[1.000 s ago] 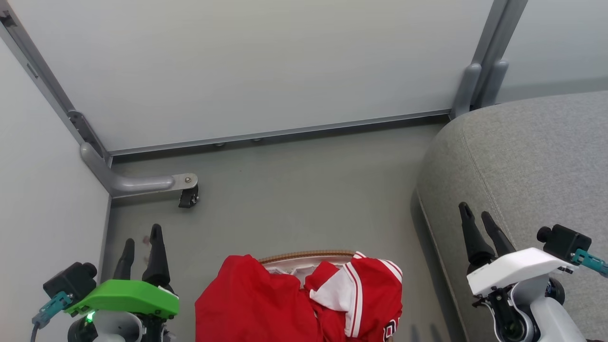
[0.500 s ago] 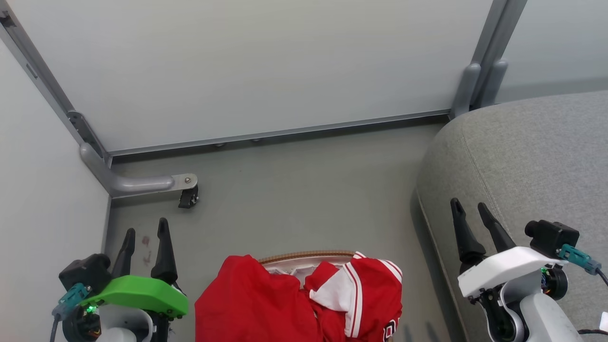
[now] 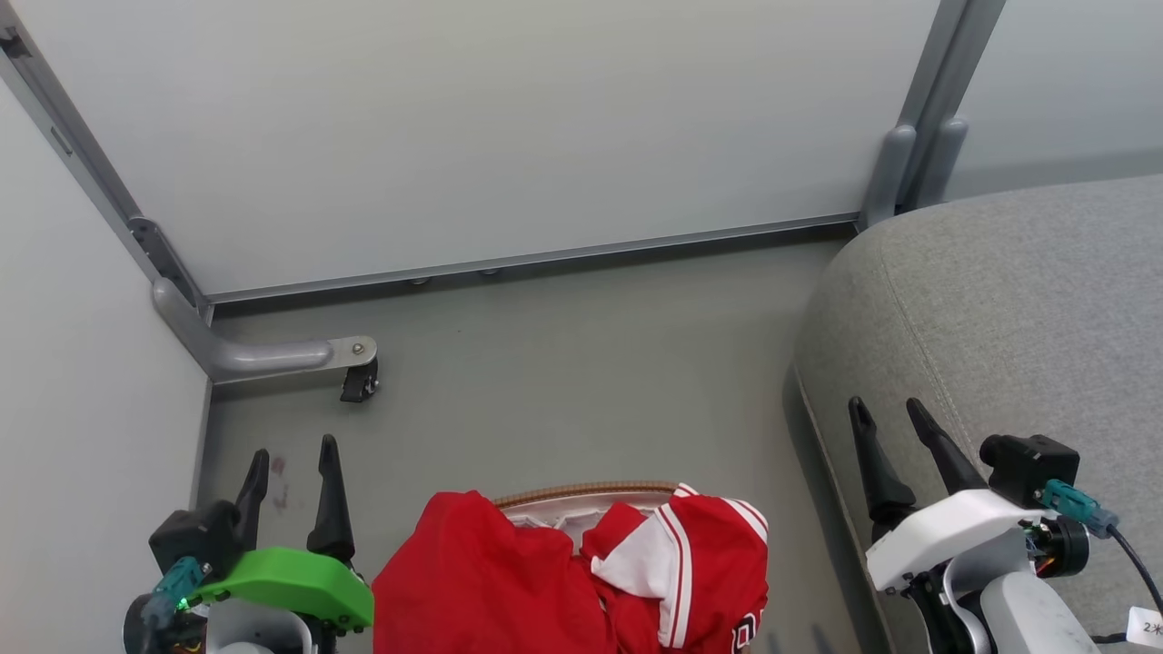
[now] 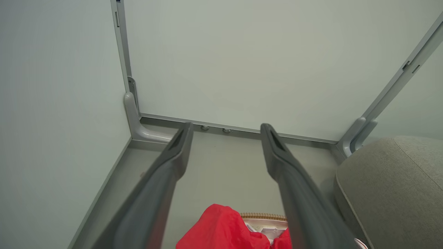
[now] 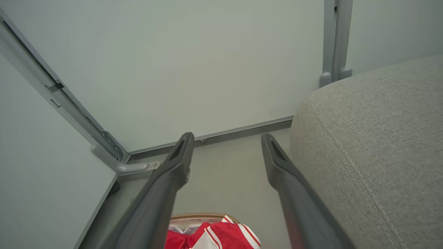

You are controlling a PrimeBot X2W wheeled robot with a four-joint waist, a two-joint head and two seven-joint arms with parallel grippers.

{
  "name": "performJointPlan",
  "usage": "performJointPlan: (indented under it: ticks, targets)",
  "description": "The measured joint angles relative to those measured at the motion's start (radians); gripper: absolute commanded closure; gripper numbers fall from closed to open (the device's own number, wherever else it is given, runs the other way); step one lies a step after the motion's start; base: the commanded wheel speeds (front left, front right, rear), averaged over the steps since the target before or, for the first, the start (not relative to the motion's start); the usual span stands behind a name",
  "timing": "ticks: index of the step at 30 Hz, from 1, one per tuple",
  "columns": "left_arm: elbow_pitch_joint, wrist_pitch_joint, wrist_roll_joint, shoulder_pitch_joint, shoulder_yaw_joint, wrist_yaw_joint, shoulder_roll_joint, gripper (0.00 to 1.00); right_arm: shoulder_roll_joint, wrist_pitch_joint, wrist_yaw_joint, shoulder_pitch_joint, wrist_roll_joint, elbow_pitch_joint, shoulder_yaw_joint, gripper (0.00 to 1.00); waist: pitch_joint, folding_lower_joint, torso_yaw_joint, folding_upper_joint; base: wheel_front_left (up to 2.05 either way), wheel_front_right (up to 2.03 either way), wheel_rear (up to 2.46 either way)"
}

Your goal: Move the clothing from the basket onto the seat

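While nothing is yet held, stock stands thus.

Item 1: plain red shirt (image 3: 482, 581), heaped over the left side of the basket (image 3: 586, 491).
Item 2: red jersey (image 3: 700, 563), draped over its right rim, touching the shirt.
Destination: seat (image 3: 1018, 309), just right of the basket.
Left gripper (image 3: 293, 450) and right gripper (image 3: 883, 406): fingers spread wide, empty, flanking the basket.
Handling advice: descend on 1 garment's raised fold, pinch deep, and lift clear of the rim before swinging right.

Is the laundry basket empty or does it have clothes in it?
It has clothes: a plain red shirt and a red-and-white jersey heap over the basket rim.
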Motion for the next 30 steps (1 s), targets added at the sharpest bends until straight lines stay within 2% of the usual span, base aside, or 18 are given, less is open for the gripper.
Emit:
performJointPlan:
  ticks: [6,30]
  targets:
    - [0.013,-0.013,0.049,0.014,0.006,-0.001,-0.008,0.00,0.000,-0.016,0.000,0.005,-0.058,0.010,0.001,0.00,-0.001,0.0000,-0.001,0.0000,0.00,0.00,0.00]
    - [0.048,-0.062,0.204,0.039,0.042,-0.059,-0.048,0.00,0.010,-0.065,0.000,0.018,-0.260,0.036,0.000,0.00,0.002,0.0000,-0.004,0.0000,0.00,0.00,0.00]
